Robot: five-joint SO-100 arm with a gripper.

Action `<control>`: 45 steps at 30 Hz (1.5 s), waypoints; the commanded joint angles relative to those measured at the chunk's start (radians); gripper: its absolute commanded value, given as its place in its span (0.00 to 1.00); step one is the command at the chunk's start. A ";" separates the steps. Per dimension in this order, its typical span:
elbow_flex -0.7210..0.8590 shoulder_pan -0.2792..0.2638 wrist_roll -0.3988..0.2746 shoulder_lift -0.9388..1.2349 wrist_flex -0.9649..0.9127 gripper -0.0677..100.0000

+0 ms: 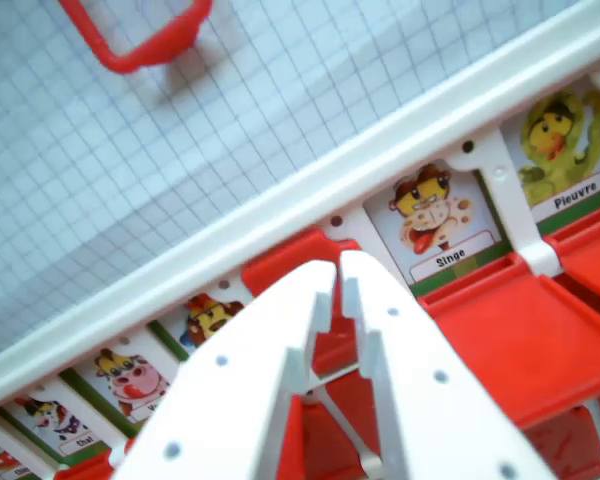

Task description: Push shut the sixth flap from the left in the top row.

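Observation:
A white game board runs diagonally across the wrist view, holding a row of picture cards. One upright red flap stands between a partly hidden animal card and the monkey card marked "Singe". My white gripper reaches up from the bottom. Its two fingers are nearly together with only a thin slit between them and nothing held. The tips sit right at this flap's top edge and cover its right part. I cannot tell whether they touch it.
Right of the monkey card is an octopus card marked "Pieuvre". A cow card lies further left. Broad red flaps lie low at the right. Beyond the board, a red frame piece rests on a blue-grey grid mat.

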 commanded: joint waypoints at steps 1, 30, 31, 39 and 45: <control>-0.106 -0.006 0.054 0.041 -0.121 0.00; -0.117 -0.127 -0.428 0.839 0.917 0.00; -0.110 -0.129 -0.453 0.865 0.942 0.00; -0.086 -0.137 -0.569 1.037 1.039 0.00; -0.051 -0.135 -0.591 1.118 1.066 0.00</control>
